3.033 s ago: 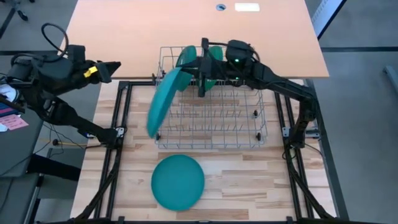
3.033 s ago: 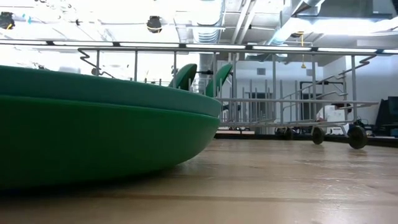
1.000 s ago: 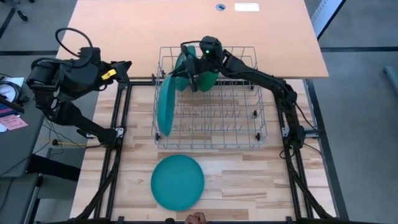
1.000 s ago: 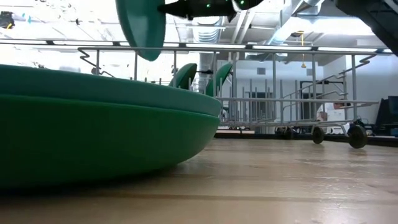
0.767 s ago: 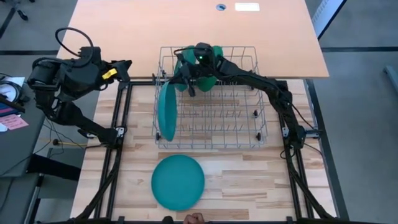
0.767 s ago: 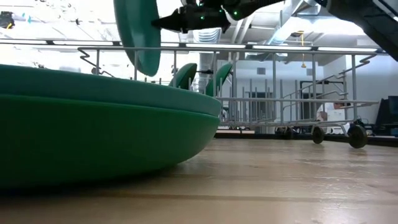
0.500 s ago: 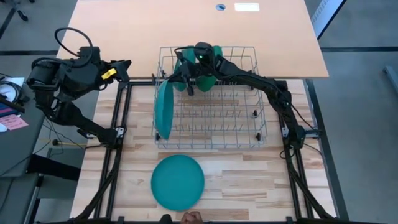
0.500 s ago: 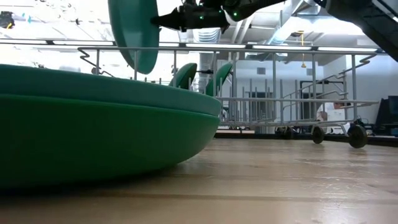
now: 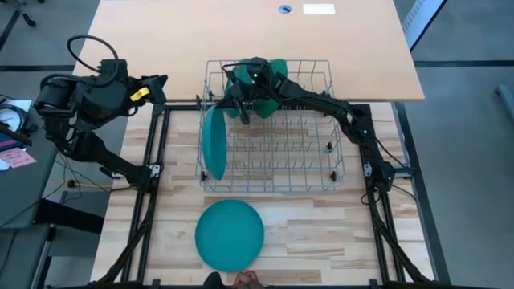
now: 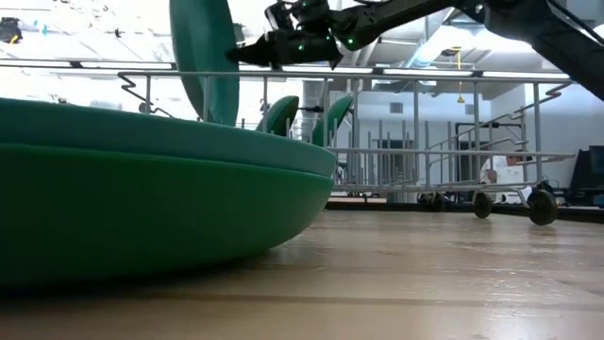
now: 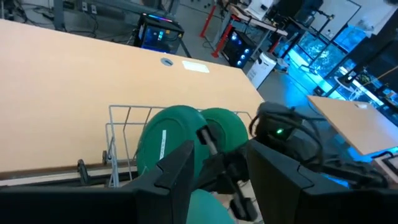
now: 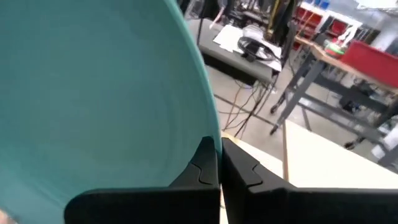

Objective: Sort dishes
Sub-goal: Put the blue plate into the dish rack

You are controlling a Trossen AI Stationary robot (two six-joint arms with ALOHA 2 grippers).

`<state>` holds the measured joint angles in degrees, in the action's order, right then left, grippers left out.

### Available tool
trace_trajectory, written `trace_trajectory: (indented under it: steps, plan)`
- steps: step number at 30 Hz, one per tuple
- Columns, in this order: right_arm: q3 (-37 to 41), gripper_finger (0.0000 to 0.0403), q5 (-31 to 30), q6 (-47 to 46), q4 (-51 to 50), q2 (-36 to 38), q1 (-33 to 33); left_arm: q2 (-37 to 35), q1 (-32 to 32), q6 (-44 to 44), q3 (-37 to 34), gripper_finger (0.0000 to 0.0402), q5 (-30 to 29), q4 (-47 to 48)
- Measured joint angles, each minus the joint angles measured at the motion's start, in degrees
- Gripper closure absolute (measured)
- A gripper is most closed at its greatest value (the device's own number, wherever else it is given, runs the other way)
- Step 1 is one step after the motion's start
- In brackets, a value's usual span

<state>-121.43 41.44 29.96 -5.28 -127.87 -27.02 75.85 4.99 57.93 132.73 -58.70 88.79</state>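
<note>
Teal plate (image 9: 213,144) stands on edge at the wire rack's (image 9: 321,181) left side, its rim pinched by the right gripper (image 9: 229,102); left gripper (image 9: 157,83), fingers spread, waits off the table's far-left corner.

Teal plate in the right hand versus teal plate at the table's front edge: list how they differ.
The plate in the right hand stands on edge at the left end of the wire rack; the plate at the front lies flat on the wooden table. The right hand is shut on the first plate's rim; nothing grips the second. Both are round, plain and teal, and look about the same size.
</note>
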Motion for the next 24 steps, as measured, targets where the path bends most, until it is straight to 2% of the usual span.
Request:
trace_trajectory:
  steps: [5, 12, 24]
  plan:
    - [-0.13, 0.0403, -0.03, -1.52, 3.08, 0.33, -0.07, 0.0, 0.0, -0.03, 0.0, 0.0263, -0.11, -0.83]
    - [-0.07, 0.0403, 0.17, -2.06, 2.12, 0.26, -1.15, 0.0, -0.01, -3.23, 0.0, 0.0263, -0.55, -2.99]
    - [-0.07, 0.0403, 2.08, -2.18, -0.39, 0.3, -2.82, 0.0, 0.0, -3.72, 0.0, 0.0263, -1.34, -2.99]
